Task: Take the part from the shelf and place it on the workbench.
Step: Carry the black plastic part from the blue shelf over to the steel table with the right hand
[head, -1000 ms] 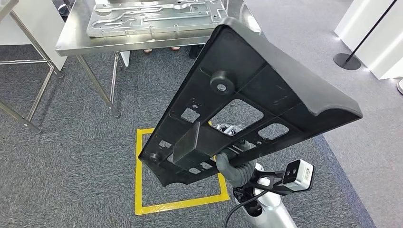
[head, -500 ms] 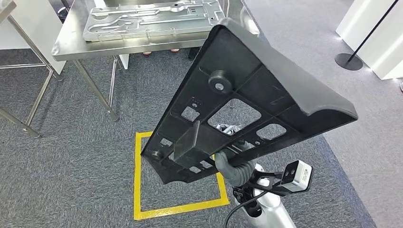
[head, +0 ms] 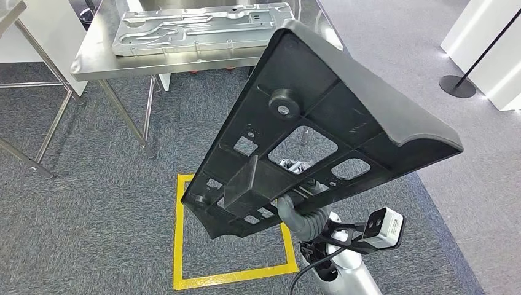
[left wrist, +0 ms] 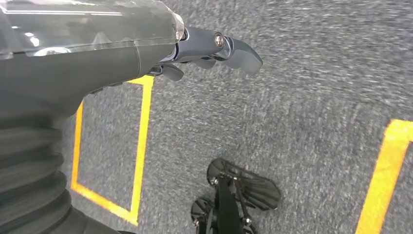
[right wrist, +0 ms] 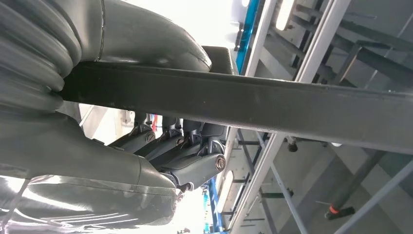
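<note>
The part [head: 319, 123] is a large black plastic panel with ribs, cut-outs and a round boss, held up tilted in front of me. My right hand [head: 299, 212] grips it at its lower edge from underneath. In the right wrist view the part's edge [right wrist: 272, 105] runs as a dark bar across my right hand [right wrist: 180, 156], whose fingers are curled behind it. The steel workbench [head: 98, 58] stands ahead at the top left, apart from the part. My left hand [left wrist: 146, 48] hangs over the grey carpet and holds nothing, its fingers [left wrist: 229, 46] loosely extended.
A ribbed silver metal plate [head: 203, 27] lies on the workbench. A yellow taped square [head: 179, 246] marks the carpet under the part. Another table's legs [head: 37, 135] stand at the left. A stanchion base [head: 458, 86] and a white wall [head: 491, 49] are at the right.
The whole view has shifted slightly, so the camera has moved relative to the workbench. The part stays in my right hand at the same tilt.
</note>
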`<action>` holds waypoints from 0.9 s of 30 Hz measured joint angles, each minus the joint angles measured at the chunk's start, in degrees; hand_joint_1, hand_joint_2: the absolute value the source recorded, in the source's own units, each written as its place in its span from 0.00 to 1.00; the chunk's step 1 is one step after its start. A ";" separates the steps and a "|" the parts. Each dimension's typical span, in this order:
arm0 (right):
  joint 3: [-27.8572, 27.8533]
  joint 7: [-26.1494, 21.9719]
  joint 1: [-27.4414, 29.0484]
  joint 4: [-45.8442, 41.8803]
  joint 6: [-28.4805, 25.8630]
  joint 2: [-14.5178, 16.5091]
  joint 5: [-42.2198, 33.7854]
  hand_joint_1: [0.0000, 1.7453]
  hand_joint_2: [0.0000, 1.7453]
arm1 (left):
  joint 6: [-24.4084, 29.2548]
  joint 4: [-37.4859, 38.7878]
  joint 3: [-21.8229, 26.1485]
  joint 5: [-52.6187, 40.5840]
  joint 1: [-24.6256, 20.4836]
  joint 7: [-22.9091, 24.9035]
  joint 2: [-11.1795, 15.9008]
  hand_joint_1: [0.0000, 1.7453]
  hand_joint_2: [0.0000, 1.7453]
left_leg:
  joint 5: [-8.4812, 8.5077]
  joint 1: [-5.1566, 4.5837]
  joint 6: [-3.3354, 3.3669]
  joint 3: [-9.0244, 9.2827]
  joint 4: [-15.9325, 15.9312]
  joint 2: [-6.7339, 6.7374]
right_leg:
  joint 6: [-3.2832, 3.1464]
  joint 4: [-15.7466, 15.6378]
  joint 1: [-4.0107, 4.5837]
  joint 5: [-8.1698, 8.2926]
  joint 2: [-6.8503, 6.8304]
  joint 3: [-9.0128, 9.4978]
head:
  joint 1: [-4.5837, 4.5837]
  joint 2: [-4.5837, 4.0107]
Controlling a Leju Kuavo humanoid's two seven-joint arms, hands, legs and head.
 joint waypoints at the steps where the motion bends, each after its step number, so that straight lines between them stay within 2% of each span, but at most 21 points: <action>1: 0.00 -0.01 -0.05 -0.06 0.00 0.01 0.00 0.78 1.00 | -0.09 0.00 0.01 -0.01 0.02 -0.03 -0.01 0.00 1.00 | -0.01 0.16 0.32 0.29 -0.27 -0.02 | 0.37 1.13 -0.05 -0.68 0.14 -0.44 | 0.00 0.00; 2: 0.00 -0.01 -0.07 -0.12 0.00 0.01 0.00 0.78 1.00 | -0.18 0.00 0.01 -0.02 -0.01 -0.08 -0.03 0.00 1.00 | -0.04 0.33 0.63 0.61 -0.52 -0.03 | 0.73 3.57 -0.15 -1.90 0.31 -1.60 | 0.00 0.00; 4: 0.00 -0.02 0.02 -0.13 -0.01 -0.01 0.01 0.78 1.00 | -0.31 0.00 0.01 -0.03 -0.10 -0.19 -0.05 0.00 1.00 | -0.35 0.34 1.04 0.94 -0.59 -0.06 | 1.28 11.33 -0.47 -4.95 0.57 -5.93 | 0.00 0.00; 5: 0.00 -0.02 0.12 -0.12 -0.03 -0.04 0.01 0.78 1.00 | -0.34 0.00 0.01 -0.04 -0.12 -0.24 -0.06 0.00 1.00 | -0.55 0.33 1.07 1.11 -0.57 -0.13 | 1.48 14.91 -0.62 -5.86 0.60 -8.22 | 0.00 0.00; 6: 0.00 -0.02 0.20 -0.12 -0.05 -0.07 0.02 0.78 1.00 | -0.38 0.00 0.01 -0.04 -0.09 -0.27 -0.07 0.00 1.00 | -0.79 0.34 1.03 1.35 -0.56 -0.22 | 1.62 16.72 -0.76 -5.66 0.60 -9.73 | 0.00 0.00; 7: 0.00 -0.02 0.24 -0.12 -0.09 -0.09 0.02 0.78 1.00 | -0.40 0.00 0.01 -0.04 -0.05 -0.28 -0.09 0.00 1.00 | -1.08 0.35 0.93 1.69 -0.53 -0.33 | 1.70 16.25 -0.90 -4.26 0.59 -10.10 | 0.00 0.00; 8: 0.00 -0.02 0.24 -0.12 -0.11 -0.10 0.02 0.78 1.00 | -0.42 0.00 0.01 -0.04 -0.03 -0.30 -0.12 0.00 1.00 | -1.42 0.36 0.77 2.14 -0.50 -0.45 | 1.70 13.54 -1.02 -1.91 0.59 -9.30 | 0.00 0.00; 9: 0.00 -0.02 0.24 -0.12 -0.13 -0.10 0.02 0.78 1.00 | -0.44 0.00 0.01 -0.05 -0.02 -0.33 -0.15 0.00 1.00 | -1.81 0.37 0.56 2.60 -0.48 -0.55 | 1.61 9.40 -1.11 0.75 0.59 -7.73 | 0.01 0.00; 10: 0.00 -0.02 0.23 -0.11 -0.13 -0.10 0.02 0.78 1.00 | -0.46 0.00 0.01 -0.06 -0.04 -0.36 -0.18 0.00 1.00 | -2.21 0.28 0.27 2.93 -0.39 -0.63 | 1.41 5.56 -1.07 2.56 0.61 -6.11 | 0.01 0.00; 11: 0.00 -0.03 0.23 -0.13 -0.12 -0.10 0.03 0.78 1.00 | -0.48 0.00 0.02 -0.06 -0.09 -0.39 -0.18 0.00 1.00 | -2.55 0.21 -0.06 3.08 -0.34 -0.67 | 1.11 2.80 -1.00 3.50 0.64 -4.94 | 0.01 0.00; 12: 0.00 -0.03 0.26 -0.16 -0.11 -0.09 0.05 0.78 1.00 | -0.49 0.00 0.02 -0.06 -0.11 -0.42 -0.18 0.00 1.00 | -2.83 0.15 -0.41 3.11 -0.31 -0.69 | 0.76 1.35 -0.90 3.62 0.71 -4.36 | 0.01 0.00; 15: -0.02 -0.02 0.38 -0.30 -0.05 -0.07 0.11 0.78 1.00 | -0.49 0.00 0.03 -0.07 -0.22 -0.43 -0.18 0.00 1.00 | -3.45 0.25 -1.45 3.51 -0.33 -0.57 | -0.42 0.66 -0.75 2.89 0.90 -3.87 | 0.01 0.00; 17: -0.02 -0.02 0.36 -0.41 -0.01 -0.04 0.13 0.78 1.00 | -0.49 0.00 0.03 -0.08 -0.32 -0.45 -0.23 0.00 1.00 | -5.03 0.36 -1.99 2.59 2.49 -0.49 | -1.21 0.18 -0.88 2.60 0.81 -3.01 | 0.00 0.00; 18: -0.02 -0.02 0.37 -0.44 0.00 -0.03 0.13 0.78 1.00 | -0.49 0.00 0.04 -0.08 -0.32 -0.45 -0.24 0.00 1.00 | -6.46 0.41 -2.16 0.90 5.80 -0.46 | -1.50 0.06 -0.88 2.38 0.73 -2.58 | -0.01 0.00; 20: -0.02 -0.02 0.47 -0.43 0.01 -0.03 0.13 0.78 1.00 | -0.49 0.00 0.07 -0.07 -0.28 -0.44 -0.19 0.00 1.00 | -9.19 0.42 -2.41 -3.91 13.92 -0.46 | -1.84 0.04 -0.70 1.82 0.68 -1.98 | -0.02 0.00; 21: -0.02 -0.02 0.55 -0.43 0.03 -0.03 0.13 0.78 1.00 | -0.49 0.00 0.11 -0.05 -0.20 -0.43 -0.18 0.00 1.00 | -9.33 0.42 -2.43 -5.80 16.44 -0.46 | -1.90 0.04 -0.60 1.52 0.73 -1.65 | -0.02 0.00; 22: -0.02 -0.02 0.60 -0.42 0.05 -0.03 0.13 0.78 1.00 | -0.49 0.00 0.17 0.00 -0.10 -0.42 -0.18 0.00 1.00 | -8.22 0.41 -2.37 -6.66 16.71 -0.46 | -1.92 0.05 -0.52 1.19 0.80 -1.23 | -0.02 0.00; 23: -0.02 -0.02 0.61 -0.42 0.09 -0.03 0.13 0.78 1.00 | -0.49 0.00 0.26 0.04 -0.02 -0.41 -0.18 0.00 1.00 | -5.95 0.40 -2.20 -6.29 14.53 -0.45 | -1.89 0.05 -0.44 0.82 0.87 -0.70 | -0.01 0.00; 25: -0.02 -0.02 0.52 -0.42 0.14 -0.02 0.13 0.78 1.00 | -0.49 0.00 0.47 0.11 0.03 -0.42 -0.14 0.00 1.00 | -0.96 0.17 -1.56 -3.49 6.71 -0.42 | -1.66 0.03 -0.26 -0.01 0.92 0.45 | 0.00 0.00; 26: -0.02 -0.02 0.45 -0.41 0.15 -0.02 0.12 0.78 1.00 | -0.49 0.00 0.59 0.11 0.01 -0.43 -0.10 0.00 1.00 | 0.36 -0.02 -1.14 -2.18 3.48 -0.38 | -1.43 0.07 -0.17 -0.36 0.92 0.78 | 0.00 0.00; 27: -0.02 -0.02 0.38 -0.41 0.16 -0.01 0.10 0.78 1.00 | -0.49 0.00 0.70 0.11 -0.05 -0.44 -0.08 0.00 1.00 | 0.79 -0.23 -0.78 -1.45 1.67 -0.34 | -1.15 0.08 -0.11 -0.62 0.89 0.91 | 0.00 0.00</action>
